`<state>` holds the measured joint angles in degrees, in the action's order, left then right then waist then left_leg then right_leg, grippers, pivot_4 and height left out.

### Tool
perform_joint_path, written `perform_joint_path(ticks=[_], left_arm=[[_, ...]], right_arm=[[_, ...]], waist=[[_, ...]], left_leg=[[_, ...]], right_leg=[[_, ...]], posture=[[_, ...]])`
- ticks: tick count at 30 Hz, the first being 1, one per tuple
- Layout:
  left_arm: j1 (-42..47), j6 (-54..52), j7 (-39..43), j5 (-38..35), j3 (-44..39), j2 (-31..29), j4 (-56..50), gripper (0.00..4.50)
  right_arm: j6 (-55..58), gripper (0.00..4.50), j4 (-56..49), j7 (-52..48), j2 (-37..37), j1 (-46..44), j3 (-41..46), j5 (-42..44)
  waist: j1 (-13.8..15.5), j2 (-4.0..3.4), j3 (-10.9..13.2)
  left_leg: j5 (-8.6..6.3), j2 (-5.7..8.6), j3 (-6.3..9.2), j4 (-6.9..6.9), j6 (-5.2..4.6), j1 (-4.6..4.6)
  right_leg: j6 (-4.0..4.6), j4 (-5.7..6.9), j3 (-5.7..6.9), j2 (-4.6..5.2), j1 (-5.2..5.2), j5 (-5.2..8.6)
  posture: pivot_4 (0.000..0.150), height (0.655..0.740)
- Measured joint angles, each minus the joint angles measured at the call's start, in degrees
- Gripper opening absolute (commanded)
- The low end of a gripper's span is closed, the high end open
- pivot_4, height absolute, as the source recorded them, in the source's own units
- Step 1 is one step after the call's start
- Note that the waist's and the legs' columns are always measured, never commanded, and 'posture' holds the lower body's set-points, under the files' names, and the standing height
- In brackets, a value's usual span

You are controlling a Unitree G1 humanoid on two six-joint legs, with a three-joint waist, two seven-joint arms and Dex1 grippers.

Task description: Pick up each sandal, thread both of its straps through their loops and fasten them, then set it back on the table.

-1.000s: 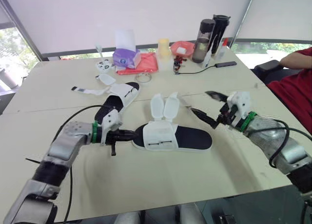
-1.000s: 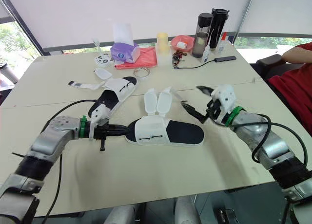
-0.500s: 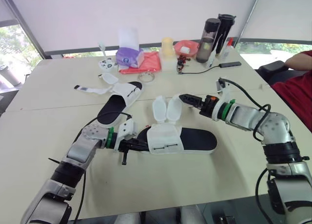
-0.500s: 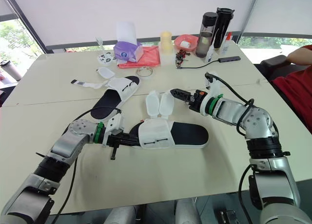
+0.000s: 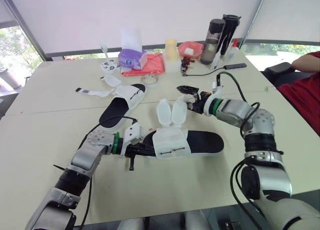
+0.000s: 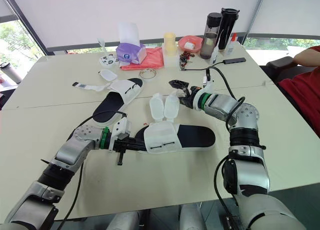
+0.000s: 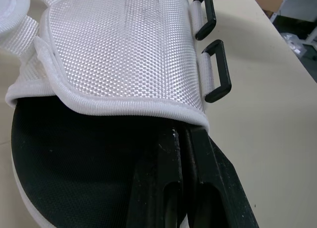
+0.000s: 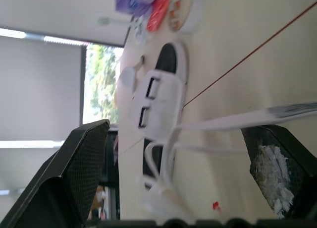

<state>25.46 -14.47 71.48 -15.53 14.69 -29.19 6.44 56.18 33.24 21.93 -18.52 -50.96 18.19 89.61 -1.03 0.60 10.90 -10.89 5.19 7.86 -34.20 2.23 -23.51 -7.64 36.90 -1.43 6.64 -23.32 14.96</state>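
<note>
Sandals lie on a pale table (image 5: pixel 40 135) in a bright room with a white blind (image 5: pixel 75 15) behind it. A purple tissue box (image 5: pixel 131 57), a red cloth (image 5: pixel 150 65) and two dark bottles (image 5: pixel 217 34) stand at the far edge, well away from both grippers, and a person's red sleeve (image 5: pixel 306 87) shows beside the right arm. From the head views, the near sandal (image 5: pixel 200 141) lies flat with its two white straps (image 5: pixel 170 112) sticking up. The far sandal (image 5: pixel 122 102) lies beyond the left gripper (image 5: pixel 142 149). A moment ago the right gripper (image 5: pixel 186 93) was farther out; now it has come in close to the tips of the straps. The left gripper stays at the same end of the near sandal. From the left wrist view, the two black fingers (image 7: pixel 163 188) are pressed close together on the black sole, and their tips go under the white top flap (image 7: pixel 119 49). I cannot tell if they pinch anything. Two black loops (image 7: pixel 218 72) sit just past the tips, to one side. From the right wrist view, the fingers are spread wide and hold nothing. A white strap runs across the gap between them and reaches one finger. The far sandal lies past the fingertips.
</note>
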Motion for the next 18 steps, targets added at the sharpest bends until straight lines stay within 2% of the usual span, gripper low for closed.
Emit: perform_joint_path(ticks=[1, 2, 8, 13, 18], left_arm=[[-0.06, 0.00, -0.27, 0.00, -0.01, 0.01, -0.01, 0.00], [-0.09, 0.01, -0.46, 0.00, -0.01, 0.02, -0.06, 0.00], [-0.17, 0.16, -1.18, 0.05, 0.00, 0.15, -0.23, 0.00], [-0.20, 0.19, -1.65, 0.05, 0.00, 0.26, -0.23, 0.00], [-0.39, 0.20, -1.94, 0.05, -0.08, 0.42, -0.36, 0.00]], right_arm=[[-0.89, 3.69, 0.73, 0.51, 0.55, -0.37, 0.51, -1.48], [-1.72, 3.22, 1.31, 0.86, 1.06, -0.60, 0.85, -2.85], [-4.55, 0.05, 4.91, 0.24, 3.44, -1.84, 3.55, -10.36], [-5.68, 0.05, 5.33, -1.76, 4.42, -3.38, 5.57, -14.17], [-5.48, 0.05, 1.65, -13.71, 4.33, -3.42, 5.14, -18.35]], waist=[[0.01, 0.00, 0.00], [-0.01, 0.00, 0.00], [-0.20, -0.01, 0.00], [-0.18, -0.01, 0.00], [-0.23, -0.04, 0.01]], left_leg=[[0.00, 0.00, 0.00, 0.00, 0.00, 0.01], [0.00, 0.01, 0.00, 0.00, 0.00, 0.01], [0.00, 0.01, -0.01, 0.00, 0.00, 0.01], [0.00, 0.00, 0.00, 0.00, 0.00, 0.01], [0.00, 0.00, -0.01, 0.00, 0.00, 0.01]], right_leg=[[0.00, 0.06, 0.00, 0.00, 0.00, 0.00], [0.00, 0.07, 0.01, -0.01, -0.01, 0.00], [0.00, 0.12, 0.00, -0.01, -0.04, 0.00], [0.00, 0.15, 0.01, -0.02, -0.05, 0.00], [0.00, 0.16, 0.01, -0.03, -0.05, 0.00]], posture=[[0.150, 0.7400], [0.150, 0.7400], [0.150, 0.7400], [0.150, 0.7400], [0.150, 0.7400]])
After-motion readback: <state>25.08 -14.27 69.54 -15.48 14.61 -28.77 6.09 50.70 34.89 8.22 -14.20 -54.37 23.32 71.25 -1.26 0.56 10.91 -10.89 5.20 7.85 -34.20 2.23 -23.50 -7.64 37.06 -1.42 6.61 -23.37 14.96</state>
